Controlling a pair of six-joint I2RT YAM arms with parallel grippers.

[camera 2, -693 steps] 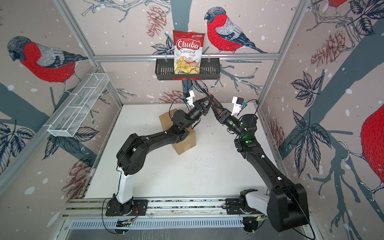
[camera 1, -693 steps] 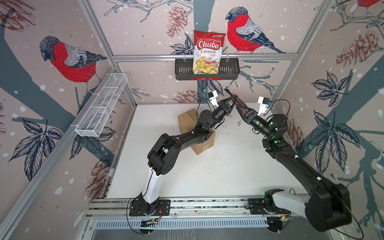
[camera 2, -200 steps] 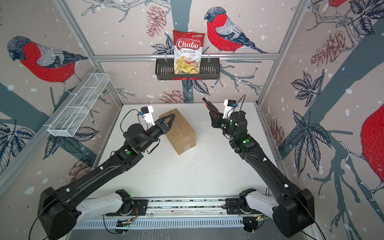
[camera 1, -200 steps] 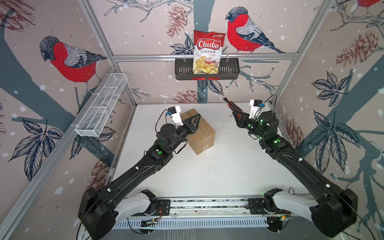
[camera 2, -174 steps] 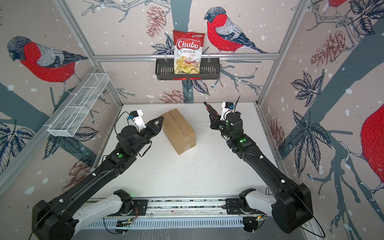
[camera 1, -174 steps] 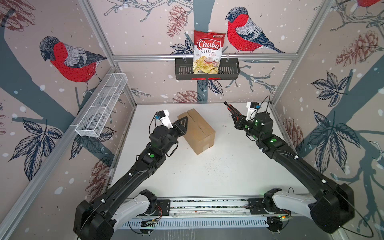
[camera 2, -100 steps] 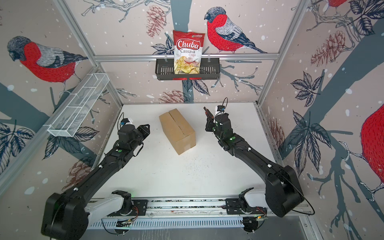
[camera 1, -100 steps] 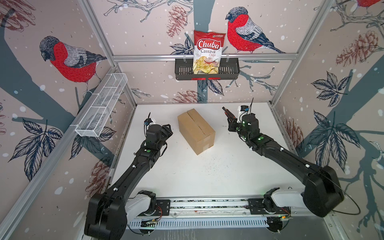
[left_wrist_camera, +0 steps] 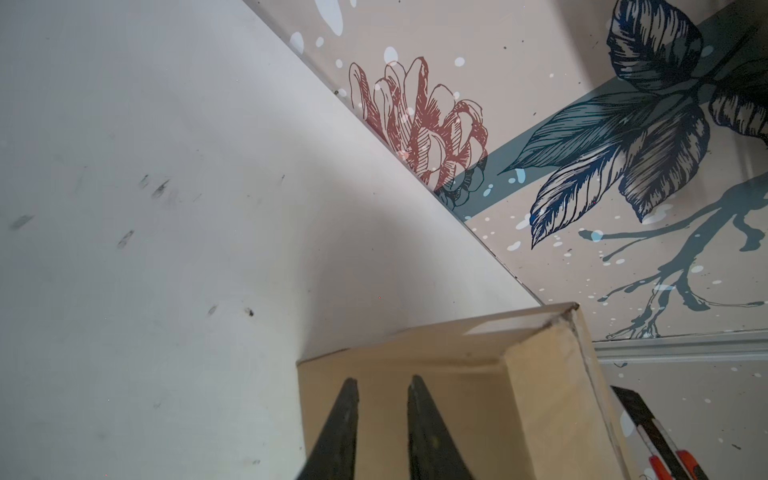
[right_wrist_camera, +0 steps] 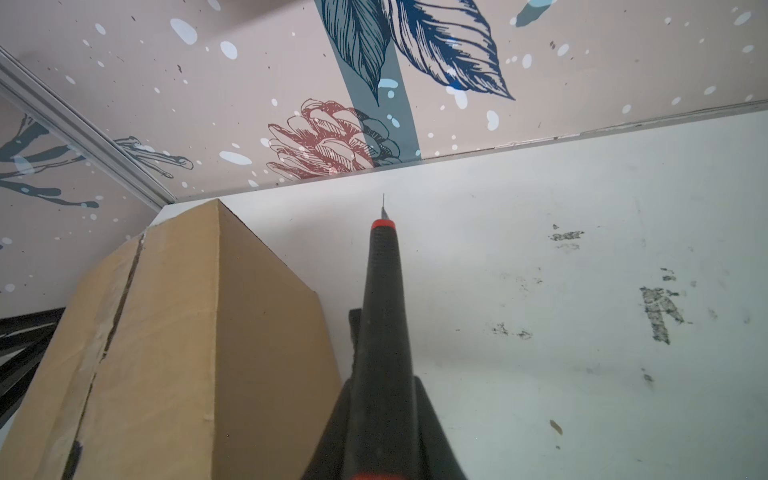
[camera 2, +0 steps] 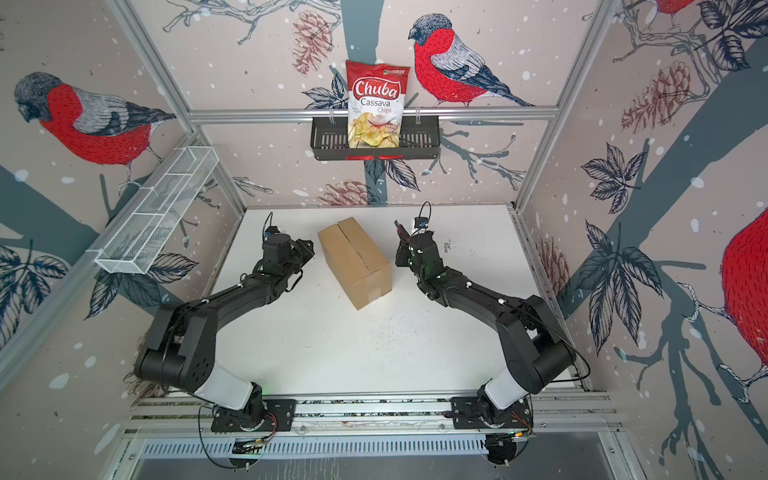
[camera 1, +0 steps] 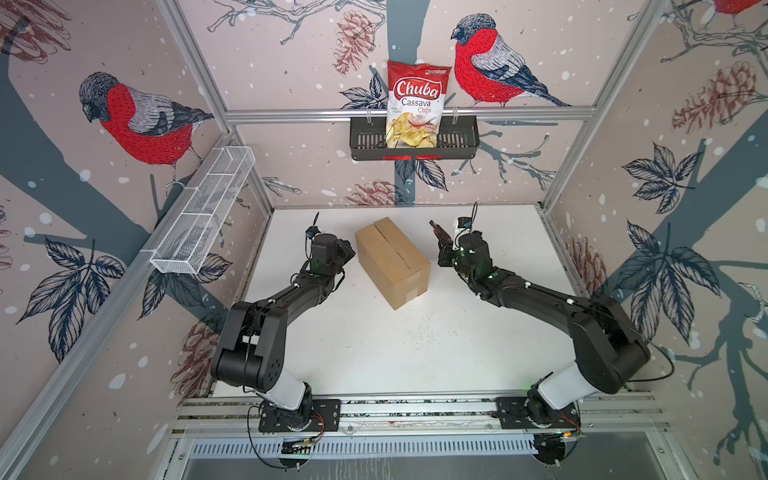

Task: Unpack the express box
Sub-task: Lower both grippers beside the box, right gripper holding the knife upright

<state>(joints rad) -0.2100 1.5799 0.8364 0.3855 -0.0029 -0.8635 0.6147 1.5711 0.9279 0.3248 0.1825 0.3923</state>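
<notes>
The express box [camera 1: 390, 257] [camera 2: 353, 257] is a brown carton lying on the white table [camera 1: 374, 345], its top flaps down and a seam running along its top. My left gripper [camera 1: 347, 253] [left_wrist_camera: 382, 380] sits low just left of the box, pointing at its side face [left_wrist_camera: 457, 395]. Its jaws stand a narrow gap apart with nothing between them. My right gripper [camera 1: 444, 247] [right_wrist_camera: 384, 374] is just right of the box [right_wrist_camera: 166, 332]. It is shut on a black cutter knife [right_wrist_camera: 382, 270] with a red collar and a thin blade tip, pointing toward the back wall.
A black wall basket [camera 1: 457, 143] on the back rail holds a red Chuba chips bag [camera 1: 417, 104]. A white wire mesh shelf [camera 1: 203, 220] hangs on the left wall. Patterned walls close in three sides. The arm bases sit on the front rail [camera 1: 415, 409].
Both grippers came down and apart from a meeting point high above the box to either side of it. The left jaws widened a little. The right gripper closed on the knife.
</notes>
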